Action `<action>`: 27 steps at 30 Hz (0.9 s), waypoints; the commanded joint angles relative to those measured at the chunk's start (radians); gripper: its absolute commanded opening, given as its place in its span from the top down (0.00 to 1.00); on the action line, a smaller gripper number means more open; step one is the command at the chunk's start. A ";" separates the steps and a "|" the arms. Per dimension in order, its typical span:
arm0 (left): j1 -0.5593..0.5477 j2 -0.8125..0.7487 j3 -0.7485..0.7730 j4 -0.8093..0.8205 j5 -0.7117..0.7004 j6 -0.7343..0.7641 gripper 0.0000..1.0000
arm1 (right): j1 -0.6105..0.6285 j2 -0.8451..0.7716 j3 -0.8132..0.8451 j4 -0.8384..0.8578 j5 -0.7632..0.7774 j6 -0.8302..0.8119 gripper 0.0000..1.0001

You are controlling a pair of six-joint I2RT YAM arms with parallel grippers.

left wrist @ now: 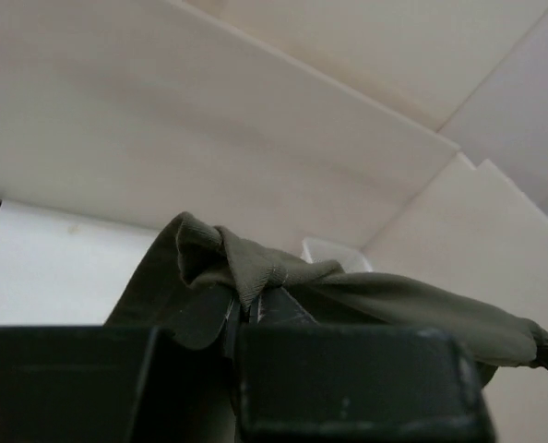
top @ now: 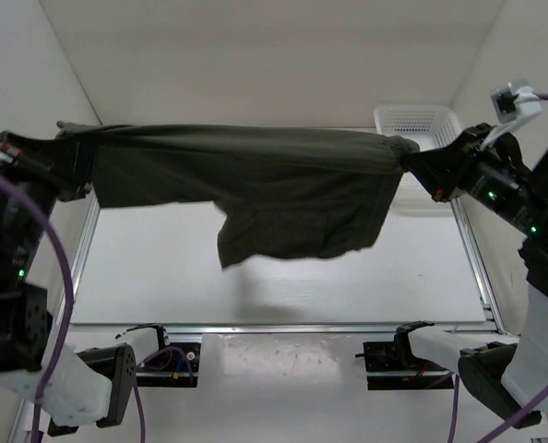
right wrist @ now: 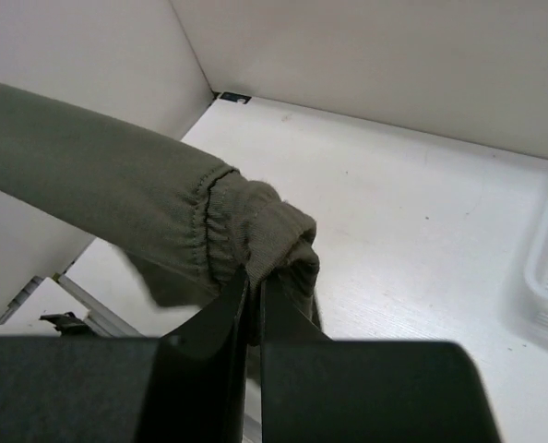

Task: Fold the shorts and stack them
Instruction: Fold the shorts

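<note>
Spreading step: left gripper (top: 69, 168) and right gripper (top: 414, 164), each pinched shut on opposite ends, hold the shorts (top: 274, 180) taut aloft; next probably calls for lowering flat to fold

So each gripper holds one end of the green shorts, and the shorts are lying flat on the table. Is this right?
Not fully. The left gripper and right gripper each hold one end, but the shorts hang stretched in the air above the table, not flat on it. The top external view shows this.

Both arms (top: 6, 231) black with white shells (top: 66, 388); purple cables (top: 65, 277); green lights (top: 21, 273).
</note>
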 commanded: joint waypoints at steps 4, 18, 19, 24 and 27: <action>0.032 0.006 0.072 -0.008 -0.191 0.011 0.90 | -0.016 -0.024 0.032 -0.090 0.187 -0.047 1.00; -0.034 0.393 -0.565 0.301 -0.110 0.079 0.90 | -0.016 0.218 -0.567 0.293 0.228 -0.006 1.00; -0.049 0.439 -0.554 0.301 -0.110 0.079 0.90 | -0.016 0.302 -0.576 0.320 0.240 0.003 1.00; -0.062 0.735 -0.398 0.301 -0.087 0.089 0.90 | -0.016 0.623 -0.393 0.398 0.287 -0.007 1.00; -0.071 0.814 -0.347 0.301 -0.076 0.080 0.90 | -0.016 0.825 -0.199 0.353 0.296 -0.017 1.00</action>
